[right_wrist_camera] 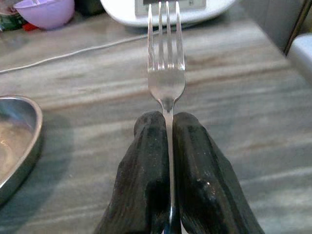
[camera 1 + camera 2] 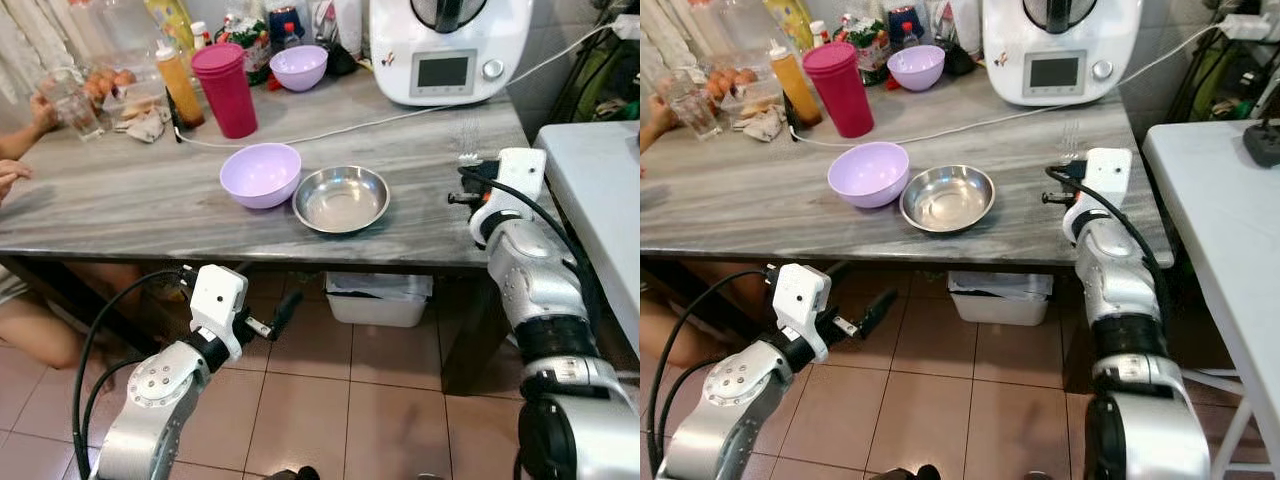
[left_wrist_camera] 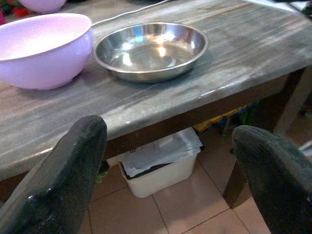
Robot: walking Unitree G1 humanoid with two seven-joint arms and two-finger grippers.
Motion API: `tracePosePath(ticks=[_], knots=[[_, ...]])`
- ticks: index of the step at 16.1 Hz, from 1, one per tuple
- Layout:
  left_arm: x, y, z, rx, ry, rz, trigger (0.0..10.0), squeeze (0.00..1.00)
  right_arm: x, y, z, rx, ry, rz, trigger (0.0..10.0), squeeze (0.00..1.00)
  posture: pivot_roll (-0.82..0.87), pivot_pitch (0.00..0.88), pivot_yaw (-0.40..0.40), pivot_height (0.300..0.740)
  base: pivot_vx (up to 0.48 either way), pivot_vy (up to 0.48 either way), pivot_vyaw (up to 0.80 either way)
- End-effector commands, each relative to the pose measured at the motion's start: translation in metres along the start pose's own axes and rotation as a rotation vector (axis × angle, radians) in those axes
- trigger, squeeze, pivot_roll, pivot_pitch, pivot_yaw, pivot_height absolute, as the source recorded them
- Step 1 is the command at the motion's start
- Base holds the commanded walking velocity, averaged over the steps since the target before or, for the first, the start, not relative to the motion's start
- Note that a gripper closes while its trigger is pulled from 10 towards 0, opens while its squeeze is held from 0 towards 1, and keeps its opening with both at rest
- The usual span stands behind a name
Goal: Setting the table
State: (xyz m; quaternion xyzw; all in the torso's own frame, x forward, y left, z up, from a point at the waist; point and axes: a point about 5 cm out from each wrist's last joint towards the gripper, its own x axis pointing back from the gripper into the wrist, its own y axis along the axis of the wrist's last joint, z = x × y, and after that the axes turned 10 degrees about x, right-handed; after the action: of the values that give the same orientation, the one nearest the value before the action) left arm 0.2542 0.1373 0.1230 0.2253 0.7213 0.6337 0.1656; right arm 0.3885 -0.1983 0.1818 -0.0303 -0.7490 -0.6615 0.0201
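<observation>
Two black fingers [image 3: 63,180] of the left claw [image 3: 168,170] stand wide apart, in front of the edge of the grey counter [image 3: 146,100]. On the counter a shiny metal bowl [image 3: 150,50] sits just beside a light purple bowl [image 3: 41,48]. Under the counter, a white bin [image 3: 161,168] stands on the tiled floor [image 3: 195,209].

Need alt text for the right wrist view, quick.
The right gripper, fingers shut on a silver fork, holds it tines forward above the grey wooden table. A steel bowl's rim shows at one edge, a white appliance beyond.
</observation>
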Motion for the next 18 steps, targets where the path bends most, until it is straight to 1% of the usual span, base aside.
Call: tracePosePath(ticks=[1, 2, 3, 4, 6, 8, 10, 11, 13, 17, 18], knots=[[0.004, 0.001, 0.002, -0.013, -0.002, 0.011, 10.0, 0.00, -0.004, 0.010, 0.005, -0.036, 0.021, -0.030, 10.0, 0.00, -0.12, 0.146, 0.157, 0.740, 0.000, 0.000, 0.00], [0.005, 0.003, 0.002, -0.011, -0.001, 0.010, 10.0, 0.00, -0.009, 0.010, 0.008, -0.032, 0.027, -0.021, 10.0, 0.00, -0.11, 0.151, 0.156, 0.740, 0.000, 0.000, 0.00], [0.006, 0.004, 0.001, -0.002, -0.009, 0.004, 10.0, 0.00, -0.011, 0.010, 0.011, -0.053, 0.037, -0.018, 10.0, 0.00, -0.11, 0.151, 0.155, 0.740, 0.000, 0.000, 0.00], [0.006, 0.004, 0.001, -0.002, -0.009, 0.004, 10.0, 0.00, -0.011, 0.010, 0.011, -0.053, 0.037, -0.018, 10.0, 0.00, -0.11, 0.151, 0.155, 0.740, 0.000, 0.000, 0.00], [0.004, 0.008, -0.003, 0.001, -0.020, -0.011, 10.0, 0.00, -0.014, 0.010, 0.024, -0.058, 0.074, -0.021, 10.0, 0.00, -0.10, 0.148, 0.151, 0.740, 0.000, 0.000, 0.00], [0.003, 0.008, -0.003, 0.004, -0.018, -0.014, 10.0, 0.00, -0.014, 0.007, 0.029, -0.058, 0.089, -0.016, 10.0, 0.00, -0.11, 0.145, 0.149, 0.740, 0.000, 0.000, 0.00], [0.001, 0.011, -0.004, 0.005, -0.017, -0.022, 10.0, 0.00, -0.014, 0.004, 0.033, -0.064, 0.103, -0.014, 10.0, 0.00, -0.11, 0.143, 0.148, 0.740, 0.000, 0.000, 0.00], [0.001, 0.012, -0.005, 0.007, -0.016, -0.022, 10.0, 0.00, -0.014, 0.000, 0.033, -0.078, 0.109, 0.001, 10.0, 0.00, -0.11, 0.145, 0.148, 0.740, 0.000, 0.000, 0.00], [0.001, 0.012, -0.006, 0.011, -0.019, -0.021, 10.0, 0.00, -0.016, -0.002, 0.033, -0.113, 0.111, 0.012, 10.0, 0.00, -0.10, 0.150, 0.149, 0.740, 0.000, 0.000, 0.00], [0.005, 0.012, -0.008, 0.014, -0.039, -0.014, 10.0, 0.00, -0.020, 0.005, 0.039, -0.144, 0.107, 0.010, 10.0, 0.00, -0.09, 0.153, 0.152, 0.740, 0.000, 0.000, 0.00], [0.005, 0.013, -0.009, 0.017, -0.056, -0.014, 10.0, 0.00, -0.020, 0.006, 0.040, -0.164, 0.096, 0.007, 10.0, 0.00, -0.09, 0.150, 0.151, 0.740, 0.000, 0.000, 0.00]])
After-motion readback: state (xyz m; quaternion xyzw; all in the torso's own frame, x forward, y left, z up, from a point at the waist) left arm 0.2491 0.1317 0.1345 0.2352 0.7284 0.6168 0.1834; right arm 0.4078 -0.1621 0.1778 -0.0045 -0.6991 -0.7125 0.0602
